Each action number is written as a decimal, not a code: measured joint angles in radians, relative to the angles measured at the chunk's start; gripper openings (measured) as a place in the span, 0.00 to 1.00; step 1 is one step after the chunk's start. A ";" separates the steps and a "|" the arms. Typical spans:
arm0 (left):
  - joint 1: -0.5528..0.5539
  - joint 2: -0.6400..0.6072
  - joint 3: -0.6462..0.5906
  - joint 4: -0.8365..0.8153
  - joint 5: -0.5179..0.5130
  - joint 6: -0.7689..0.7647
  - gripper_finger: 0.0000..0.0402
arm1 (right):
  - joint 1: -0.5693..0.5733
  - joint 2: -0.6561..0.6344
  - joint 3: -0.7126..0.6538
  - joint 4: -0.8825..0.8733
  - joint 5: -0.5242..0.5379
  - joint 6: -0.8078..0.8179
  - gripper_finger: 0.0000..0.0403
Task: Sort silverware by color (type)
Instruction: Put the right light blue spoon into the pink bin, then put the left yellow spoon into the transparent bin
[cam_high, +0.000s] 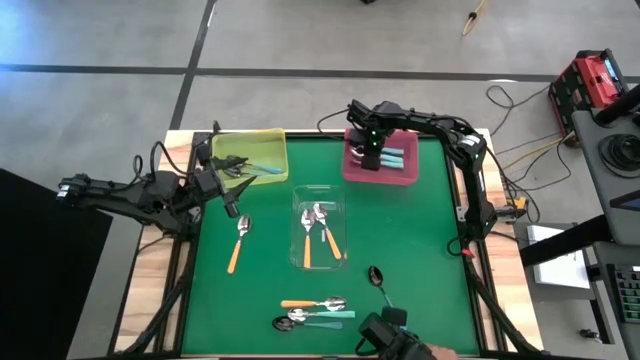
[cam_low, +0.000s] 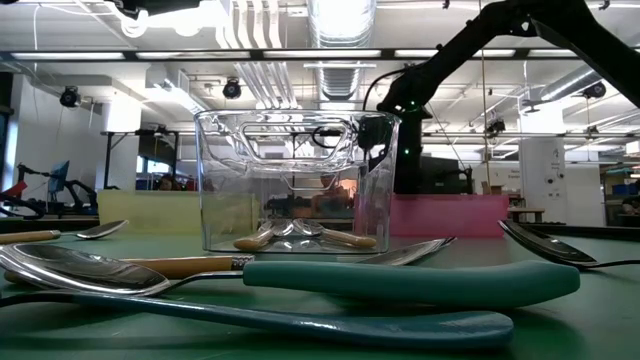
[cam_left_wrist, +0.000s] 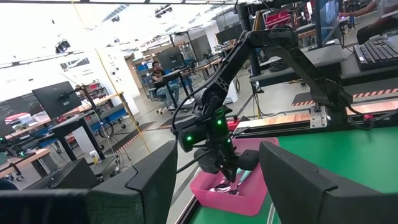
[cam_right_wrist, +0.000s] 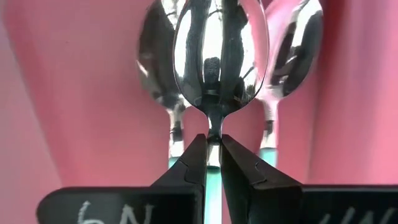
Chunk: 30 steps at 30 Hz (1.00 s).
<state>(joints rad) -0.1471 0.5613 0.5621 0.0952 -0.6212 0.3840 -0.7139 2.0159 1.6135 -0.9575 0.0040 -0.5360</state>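
Right fingers (cam_right_wrist: 212, 163) pinched shut on the neck of a teal spoon (cam_right_wrist: 219, 56), hung over the pink tray (cam_high: 352, 170) beside two like spoons. Probably the drop step; next, opening to let go. Left fingers (cam_high: 237, 180) half open, empty, by the yellow tray (cam_high: 250, 136). More spoons on the counter (cam_high: 420, 260) and in the clear tray (cam_high: 340, 215). Held handle hidden.

Three trays: one yellow tray (cam_high: 262, 136), one pink tray (cam_high: 352, 168), one clear tray (cam_high: 297, 200); two robot arms; roughly a dozen spoons (cam_high: 238, 240) in all
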 joint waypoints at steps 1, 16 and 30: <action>0.000 0.000 0.000 0.000 0.000 0.000 0.52 | 0.000 0.000 0.000 -0.007 -0.010 -0.003 0.04; 0.000 0.000 0.000 0.000 0.000 0.000 0.52 | 0.000 0.000 0.000 0.005 -0.012 0.001 0.06; 0.000 0.000 0.000 0.000 0.000 0.000 0.52 | 0.000 0.000 0.000 0.011 -0.003 0.016 0.13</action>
<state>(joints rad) -0.1471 0.5613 0.5621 0.0952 -0.6210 0.3843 -0.7139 2.0155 1.6135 -0.9466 0.0006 -0.5196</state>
